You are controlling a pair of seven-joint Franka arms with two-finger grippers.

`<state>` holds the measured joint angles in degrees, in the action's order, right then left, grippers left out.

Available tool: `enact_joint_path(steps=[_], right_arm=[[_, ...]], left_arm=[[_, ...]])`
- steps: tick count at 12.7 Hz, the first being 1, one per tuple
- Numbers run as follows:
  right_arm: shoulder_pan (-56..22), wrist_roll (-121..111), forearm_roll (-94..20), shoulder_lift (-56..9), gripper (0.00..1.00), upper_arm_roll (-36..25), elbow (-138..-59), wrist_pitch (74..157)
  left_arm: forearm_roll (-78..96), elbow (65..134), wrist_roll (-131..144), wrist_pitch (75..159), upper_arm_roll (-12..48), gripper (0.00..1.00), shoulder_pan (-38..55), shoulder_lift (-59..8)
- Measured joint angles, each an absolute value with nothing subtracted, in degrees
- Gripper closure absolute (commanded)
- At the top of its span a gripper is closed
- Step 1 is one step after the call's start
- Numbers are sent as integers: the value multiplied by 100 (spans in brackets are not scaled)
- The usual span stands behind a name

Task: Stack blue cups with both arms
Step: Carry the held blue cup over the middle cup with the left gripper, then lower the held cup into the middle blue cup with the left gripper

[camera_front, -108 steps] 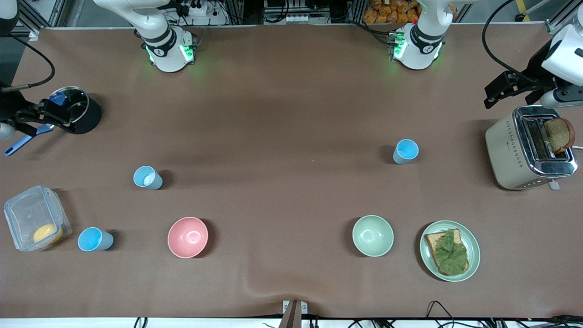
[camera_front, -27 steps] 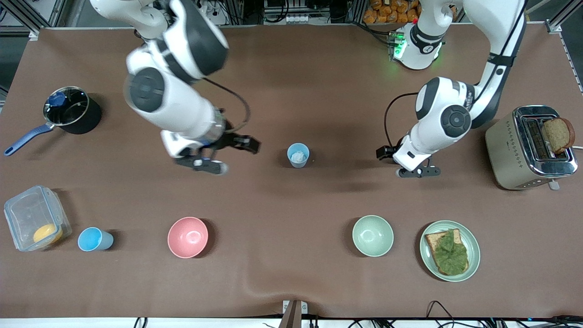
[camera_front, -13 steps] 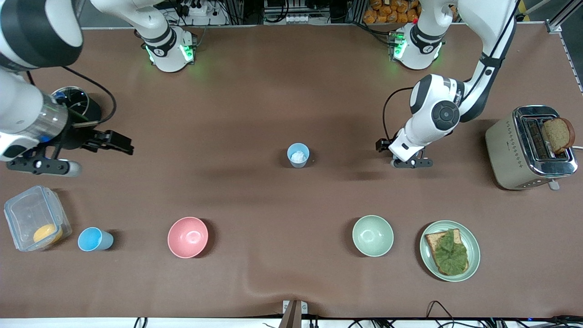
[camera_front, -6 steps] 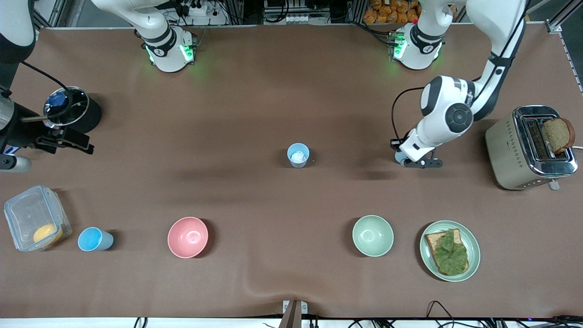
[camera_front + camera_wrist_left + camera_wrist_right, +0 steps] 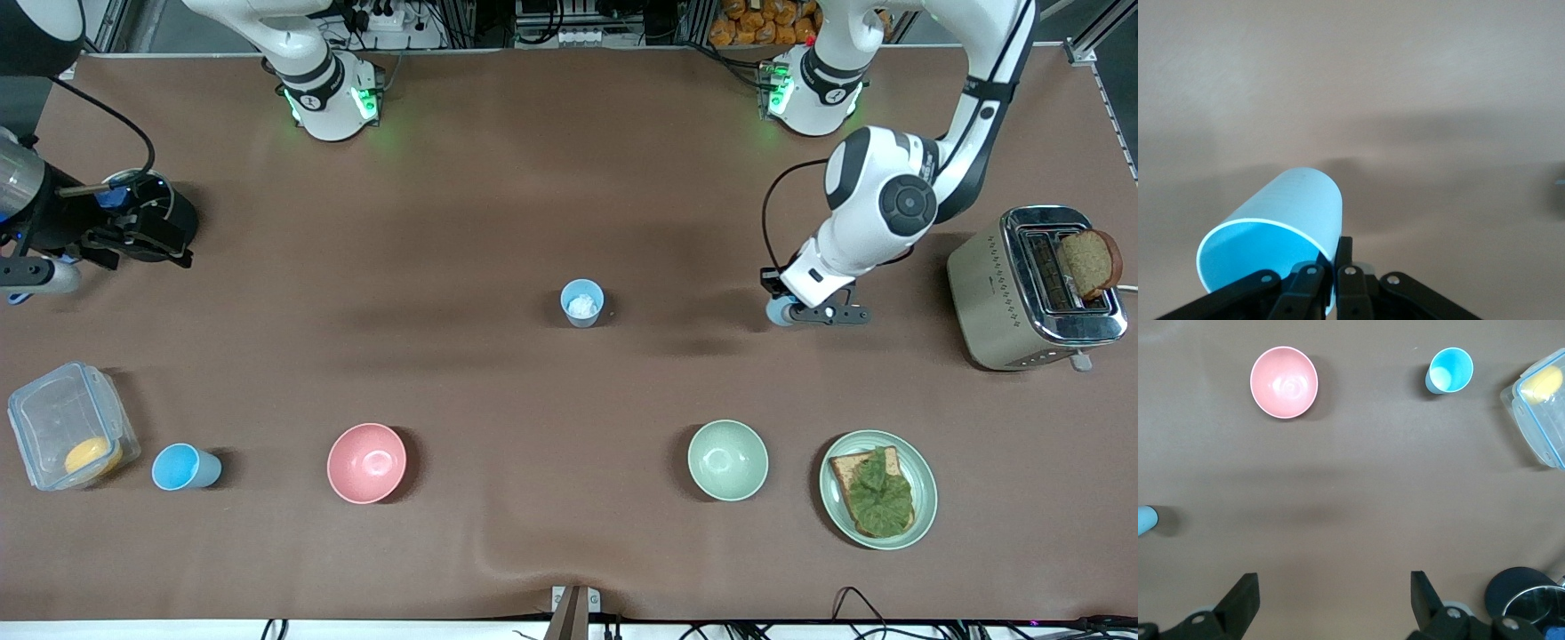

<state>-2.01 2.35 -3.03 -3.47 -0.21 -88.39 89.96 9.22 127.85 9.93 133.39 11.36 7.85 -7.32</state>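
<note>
Even overhead light, bright, no harsh glare. Tabletop [image 5: 498, 222] matte brown w/ broad soft arm shadows as dim bands beside the middle blue cup [image 5: 582, 303]. Small cast shadows next to the pink bowl [image 5: 366, 463] and green bowl [image 5: 727, 460]. Toaster [image 5: 1031, 289] chrome shows mild glints. Left wrist view washed out, pale, soft focus; held cup [image 5: 1278, 233] glows cyan.

A: What sat at the left arm's end of the bench [image 5: 551, 178]?
B: A toaster [image 5: 1031, 293] holding bread, a plate [image 5: 925, 498] of leafy toast, a green bowl [image 5: 727, 460].
A: And the right arm's end?
B: A pink bowl [image 5: 366, 462], a clear box [image 5: 62, 427], a dark pot [image 5: 169, 222].
</note>
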Motion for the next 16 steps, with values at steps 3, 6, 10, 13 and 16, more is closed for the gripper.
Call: enact_joint_path(steps=[3,6,10,13,16], right_arm=[[-169,237,-298,-349,0,-21,-8898,8996],[-167,237,-296,-349,0,-15,-8923,8992],[-160,237,-295,-349,0,-12,-8925,8979],[-160,239,-295,-349,0,-2,-8927,8951],[-159,239,-295,-349,0,2,-8927,8935]], left_arm=[[1097,12080,1276,13028,1167,100,1245,-671],[1098,11523,1910,12912,1177,100,1808,-768],[1098,10819,3060,12775,1176,100,2635,-1263],[1098,10437,3739,12770,1131,100,3141,-1626],[1098,9926,4298,12767,823,100,3804,-2113]])
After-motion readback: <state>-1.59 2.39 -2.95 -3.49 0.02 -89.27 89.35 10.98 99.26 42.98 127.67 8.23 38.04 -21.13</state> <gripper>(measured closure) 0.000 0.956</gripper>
